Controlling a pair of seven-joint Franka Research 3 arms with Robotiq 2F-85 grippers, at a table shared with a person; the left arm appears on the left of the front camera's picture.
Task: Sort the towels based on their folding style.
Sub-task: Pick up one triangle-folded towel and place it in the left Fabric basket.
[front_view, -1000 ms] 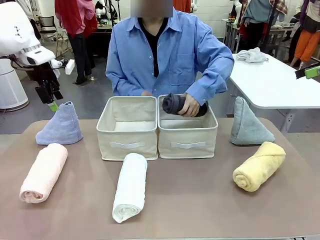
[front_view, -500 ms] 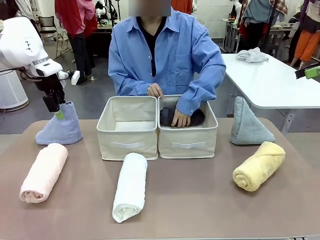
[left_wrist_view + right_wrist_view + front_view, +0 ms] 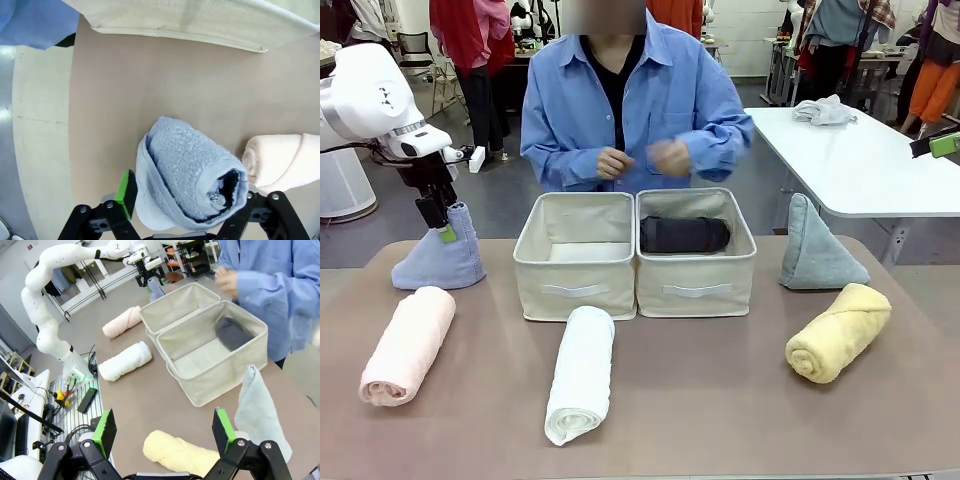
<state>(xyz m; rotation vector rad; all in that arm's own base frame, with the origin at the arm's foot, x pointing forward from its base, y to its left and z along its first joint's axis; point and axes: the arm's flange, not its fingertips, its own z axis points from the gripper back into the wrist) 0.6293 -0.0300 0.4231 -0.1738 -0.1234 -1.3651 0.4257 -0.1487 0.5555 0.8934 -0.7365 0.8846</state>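
Observation:
My left gripper [image 3: 444,228] is shut on the tip of the light blue cone towel [image 3: 438,258], which stands at the table's far left; in the left wrist view the towel [image 3: 185,175] sits between my fingers. A pink roll [image 3: 408,345] and a white roll [image 3: 580,373] lie in front. A dark grey roll [image 3: 684,234] lies in the right beige box [image 3: 696,290]; the left box [image 3: 575,290] holds nothing. A teal cone [image 3: 815,248] and a yellow roll [image 3: 838,332] sit at the right. My right gripper [image 3: 164,432] hangs open above the yellow roll [image 3: 175,452].
The person's hands [image 3: 640,160] are slightly apart above the boxes, clear of them. A white side table [image 3: 880,170] with a white cloth heap [image 3: 823,110] stands at the back right. Bare tabletop [image 3: 720,400] lies along the front between the rolls.
The person laid the dark grey roll in the right box and drew both hands back. My left gripper came down over the blue cone's tip and shut on it.

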